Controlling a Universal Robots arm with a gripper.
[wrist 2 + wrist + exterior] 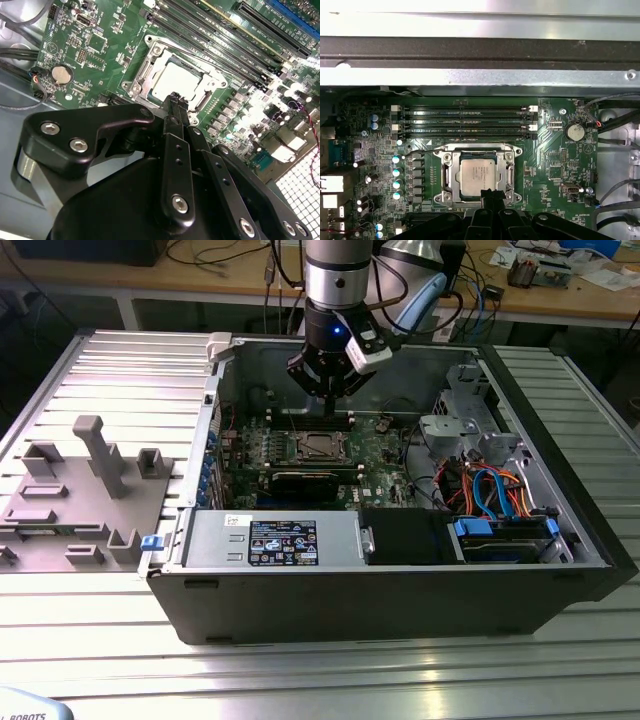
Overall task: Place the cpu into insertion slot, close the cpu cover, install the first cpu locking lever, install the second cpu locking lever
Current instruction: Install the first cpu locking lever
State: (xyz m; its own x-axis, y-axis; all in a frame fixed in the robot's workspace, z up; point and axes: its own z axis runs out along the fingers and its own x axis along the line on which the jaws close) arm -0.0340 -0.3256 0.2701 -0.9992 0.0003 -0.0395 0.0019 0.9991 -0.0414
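Black pincer (175,97) fingers, pressed together and holding nothing, hover just above the edge of the cpu (479,176), which lies seated in the insertion slot (448,172). Light, rigid and fragile, I judge; grip only its side edges.

Arm: comes down vertical from above, wrist pointing straight down.
Gripper (331,397): black fingers (176,107) pressed together at the tips, holding nothing.
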